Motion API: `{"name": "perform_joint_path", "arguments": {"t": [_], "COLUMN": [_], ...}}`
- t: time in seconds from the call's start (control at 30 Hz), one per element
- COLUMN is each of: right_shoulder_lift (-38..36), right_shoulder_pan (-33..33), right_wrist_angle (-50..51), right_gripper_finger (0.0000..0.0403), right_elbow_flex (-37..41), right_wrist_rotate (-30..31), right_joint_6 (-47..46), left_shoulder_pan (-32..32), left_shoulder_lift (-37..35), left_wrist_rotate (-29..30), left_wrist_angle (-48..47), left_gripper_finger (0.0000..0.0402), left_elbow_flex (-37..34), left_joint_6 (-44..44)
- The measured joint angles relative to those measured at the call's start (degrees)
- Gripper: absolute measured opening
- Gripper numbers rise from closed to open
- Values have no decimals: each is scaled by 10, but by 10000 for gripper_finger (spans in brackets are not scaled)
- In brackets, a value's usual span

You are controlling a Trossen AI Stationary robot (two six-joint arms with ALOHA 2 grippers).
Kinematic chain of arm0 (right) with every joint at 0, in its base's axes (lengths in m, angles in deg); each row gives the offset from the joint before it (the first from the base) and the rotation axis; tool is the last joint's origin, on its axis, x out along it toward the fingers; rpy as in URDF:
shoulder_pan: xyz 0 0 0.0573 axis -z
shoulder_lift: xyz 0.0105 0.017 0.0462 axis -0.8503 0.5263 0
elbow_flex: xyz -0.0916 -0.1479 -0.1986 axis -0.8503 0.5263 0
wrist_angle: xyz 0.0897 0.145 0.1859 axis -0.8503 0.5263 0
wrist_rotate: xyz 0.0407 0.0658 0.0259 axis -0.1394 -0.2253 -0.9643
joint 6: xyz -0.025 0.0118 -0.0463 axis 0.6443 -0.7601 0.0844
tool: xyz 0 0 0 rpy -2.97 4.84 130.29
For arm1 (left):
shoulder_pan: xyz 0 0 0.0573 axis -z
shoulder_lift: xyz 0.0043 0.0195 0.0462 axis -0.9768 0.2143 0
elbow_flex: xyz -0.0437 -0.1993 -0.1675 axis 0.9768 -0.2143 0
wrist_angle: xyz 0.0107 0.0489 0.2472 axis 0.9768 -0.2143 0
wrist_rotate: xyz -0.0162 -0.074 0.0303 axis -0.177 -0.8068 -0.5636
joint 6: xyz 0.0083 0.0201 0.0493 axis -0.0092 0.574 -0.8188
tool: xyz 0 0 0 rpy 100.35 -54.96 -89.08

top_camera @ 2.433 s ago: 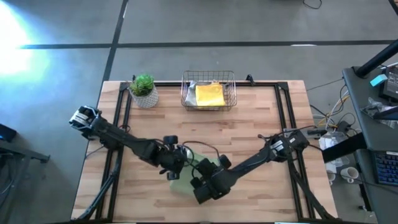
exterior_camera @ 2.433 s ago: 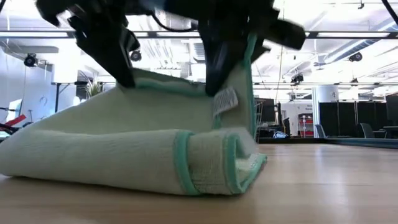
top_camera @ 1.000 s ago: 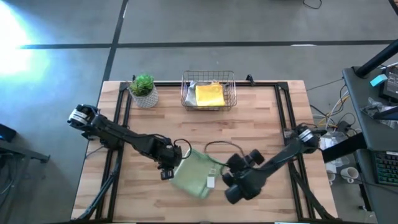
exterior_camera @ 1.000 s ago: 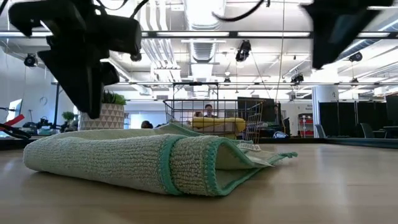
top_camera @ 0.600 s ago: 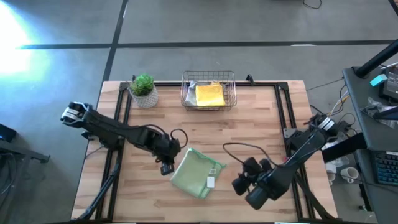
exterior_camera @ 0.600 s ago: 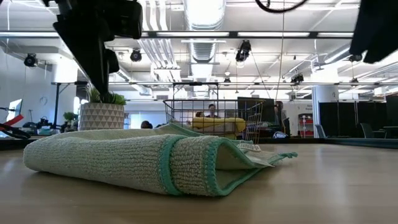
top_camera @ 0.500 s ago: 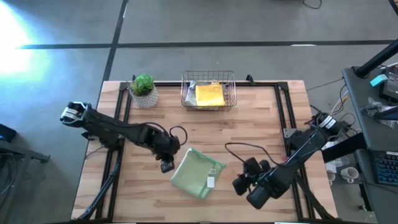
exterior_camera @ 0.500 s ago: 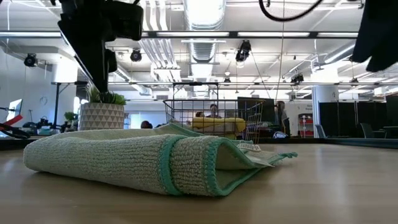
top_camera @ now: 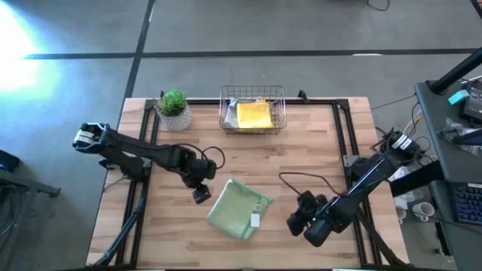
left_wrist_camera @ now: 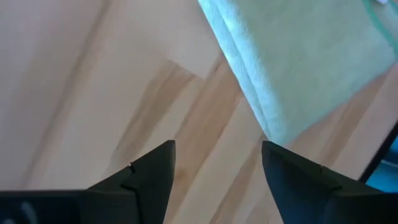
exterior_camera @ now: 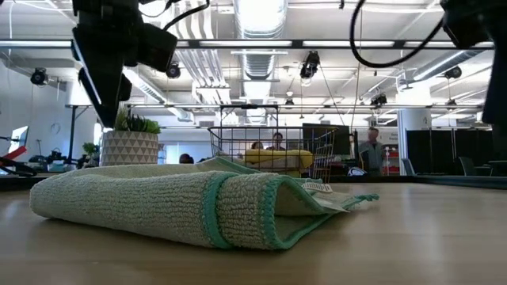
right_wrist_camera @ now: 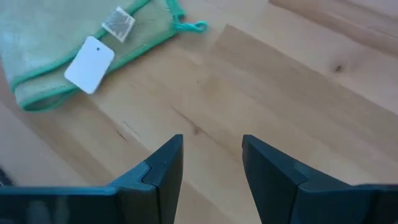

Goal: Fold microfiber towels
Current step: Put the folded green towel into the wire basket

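We find the pale sage green towel point(top_camera: 238, 209) lying folded and flat near the front middle of the surface point(top_camera: 301, 162), touched by neither claw; we judge this fold finished. Its long axis runs diagonally, the white tag point(top_camera: 255, 220) at the right edge. A yellow towel point(top_camera: 254, 115) sits folded in the wire basket point(top_camera: 280, 105) at the back, over something grey; the other cloths are not visible. Left claw point(top_camera: 200, 196) spread, just beside the towel's left corner; right claw point(top_camera: 296, 223) spread, empty, near on its right.

Open-plan lab: exposed ceiling ducts point(exterior_camera: 253, 59)
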Motion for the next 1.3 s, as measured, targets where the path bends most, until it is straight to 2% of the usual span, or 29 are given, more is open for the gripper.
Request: {"name": "perform_joint_path", "arguments": {"t": [0.1, 0.2, 0.33, 0.57, 0.77, 0.87, 1.3], "right_shoulder_lift": [-23, -49, -71, -55, -11, 12, 94], "right_shoulder_pan": [-4, -6, -6, -4, 14, 24, 71], "right_wrist_angle": [-10, -69, -203, -420, -450, -450, -449], "right_gripper_finger": [155, 155, 155, 155, 155, 155, 155], "right_elbow_flex": [28, 65, 123, 194, 199, 190, 135], "right_wrist_rotate": [1, 5, 20, 96, 112, 112, 111], "right_joint_6": [-1, -1, -1, -11, -76, -103, -120], "left_shoulder_pan": [0, -2, -10, -34, -44, -46, -46], "left_shoulder_lift": [0, -1, -1, -2, 0, 1, 47], "left_wrist_rotate": [-12, -28, -71, -73, -75, -75, -43], "left_wrist_angle": [21, 94, 204, 298, 387, 416, 435], "left_gripper_finger": [223, 223, 223, 223, 223, 223, 223], "left_elbow_flex": [-17, -47, -88, -128, -164, -177, -183], "left_joint_6": [7, 22, 32, 29, 32, 62, 75]}}
